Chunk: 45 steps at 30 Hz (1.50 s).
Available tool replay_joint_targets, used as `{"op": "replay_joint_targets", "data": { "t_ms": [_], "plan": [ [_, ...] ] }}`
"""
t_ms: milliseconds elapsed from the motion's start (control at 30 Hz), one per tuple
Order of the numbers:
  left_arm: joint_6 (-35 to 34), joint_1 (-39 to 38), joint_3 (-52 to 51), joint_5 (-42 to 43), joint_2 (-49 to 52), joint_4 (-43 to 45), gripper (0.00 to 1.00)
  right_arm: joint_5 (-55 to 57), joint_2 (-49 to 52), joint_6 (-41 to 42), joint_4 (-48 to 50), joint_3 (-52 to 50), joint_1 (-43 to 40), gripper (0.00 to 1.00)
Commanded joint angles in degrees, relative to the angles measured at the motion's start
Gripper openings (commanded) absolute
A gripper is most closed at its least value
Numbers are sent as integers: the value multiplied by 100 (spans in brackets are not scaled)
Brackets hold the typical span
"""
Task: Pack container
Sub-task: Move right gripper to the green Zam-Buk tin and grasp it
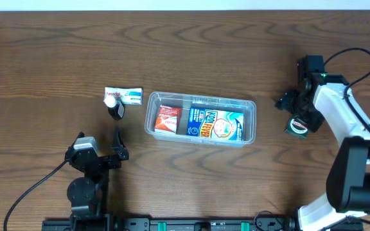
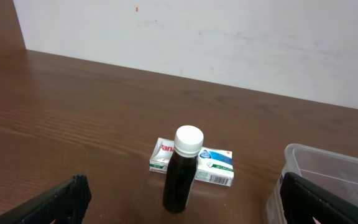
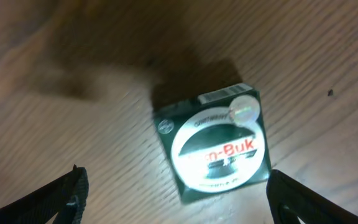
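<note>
The clear plastic container [image 1: 251,109] sits mid-table and holds a red box [image 1: 167,119] and a blue printed carton [image 1: 216,123]; its corner shows in the left wrist view [image 2: 303,155]. A dark bottle with a white cap [image 1: 114,106] [image 2: 182,177] stands left of it, in front of a flat white box [image 1: 128,96] [image 2: 213,167]. A dark green square box [image 1: 297,125] [image 3: 213,144] lies on the table at the right. My left gripper [image 1: 116,144] [image 2: 179,214] is open, near the bottle. My right gripper [image 1: 294,110] [image 3: 176,199] is open, just above the green box.
A pale wall runs along the table's far edge [image 2: 197,37]. Bare wood lies around the container and between the arms.
</note>
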Motion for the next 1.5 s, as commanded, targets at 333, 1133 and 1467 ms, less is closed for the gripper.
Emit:
{"op": "replay_joint_targets", "data": {
  "t_ms": [333, 1133, 1467],
  "plan": [
    [11, 24, -92, -59, -4, -212, 98, 125, 107, -1032, 79, -98, -444, 91],
    [11, 24, -92, -59, -4, -212, 98, -234, 107, -1399, 973, -925, -446, 53],
    [11, 24, -92, -59, -4, -212, 98, -890, -118, -1733, 944, -820, -444, 57]
  ]
}}
